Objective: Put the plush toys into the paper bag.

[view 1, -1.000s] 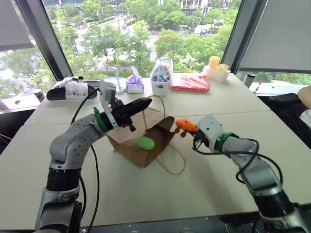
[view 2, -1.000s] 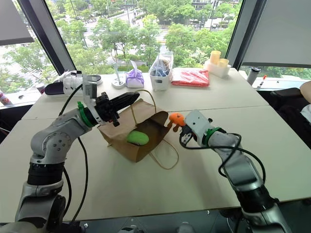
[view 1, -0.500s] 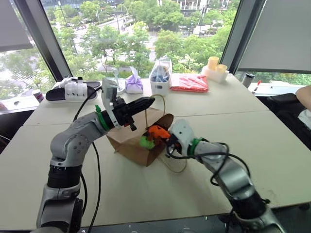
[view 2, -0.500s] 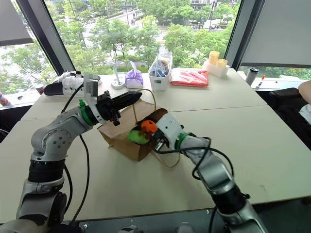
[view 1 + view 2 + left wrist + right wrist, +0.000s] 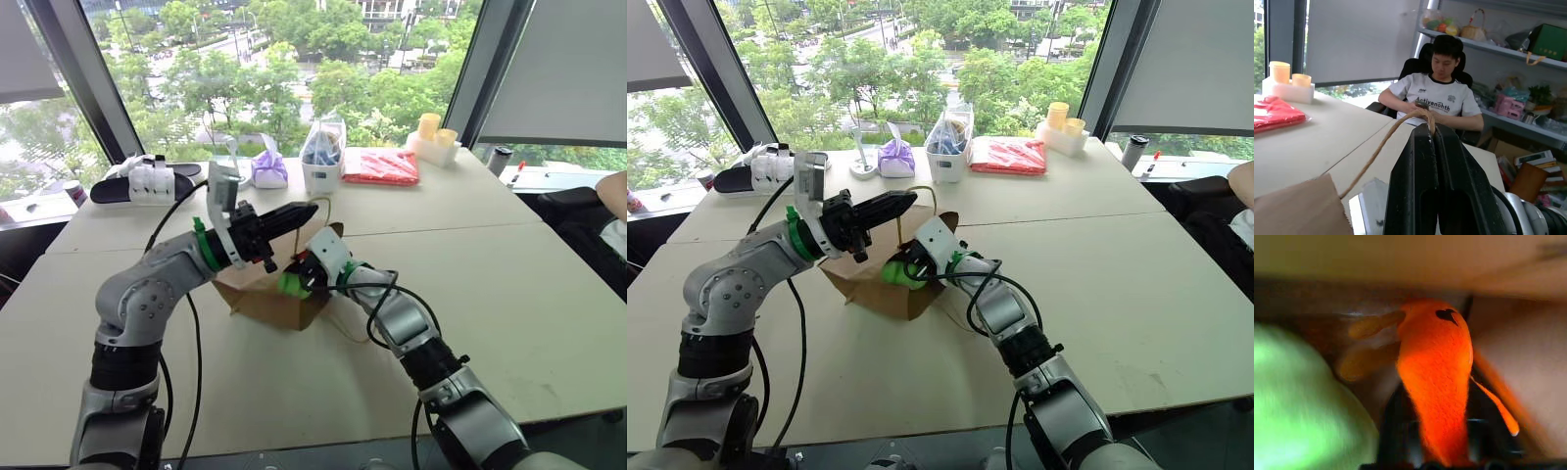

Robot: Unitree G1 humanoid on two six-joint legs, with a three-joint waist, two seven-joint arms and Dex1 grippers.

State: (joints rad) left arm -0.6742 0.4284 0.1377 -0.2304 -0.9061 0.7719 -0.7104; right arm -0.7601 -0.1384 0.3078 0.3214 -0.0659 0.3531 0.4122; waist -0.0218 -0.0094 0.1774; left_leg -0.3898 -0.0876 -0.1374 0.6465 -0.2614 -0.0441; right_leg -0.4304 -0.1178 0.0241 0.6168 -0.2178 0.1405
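Room: a corner bounded by large windows (image 5: 255, 69) with trees outside is seen; in the left wrist view a seated person (image 5: 1437, 100) and cluttered shelves (image 5: 1508, 112) are shown behind the bench.
Bench: a wide pale bench (image 5: 470, 264) is made up of joined tops, smooth and level; along its far edge a red packet (image 5: 384, 166), a clear bag with blue contents (image 5: 325, 152) and yellow cups (image 5: 437, 132) are kept well apart from the work.
Paper bag: the brown paper bag (image 5: 867, 284) is laid on its side mid-bench, mouth toward the right arm; it is judged light, thin and easily crushed or slid, so it is best taken by its cord handle (image 5: 1386, 142).
Left hand: the left hand (image 5: 1434, 128) is clamped fully on that cord handle, lifting the mouth.
Green toy: the green toy (image 5: 896, 271) is lodged just inside the mouth; judged soft and light.
Orange toy: the orange toy (image 5: 1436, 372) is inside the bag beside the green one, between the fingers of the right hand (image 5: 918, 262); whether the grip is loosened cannot be told. It is judged squashy and non-slip, best pinched across its body.
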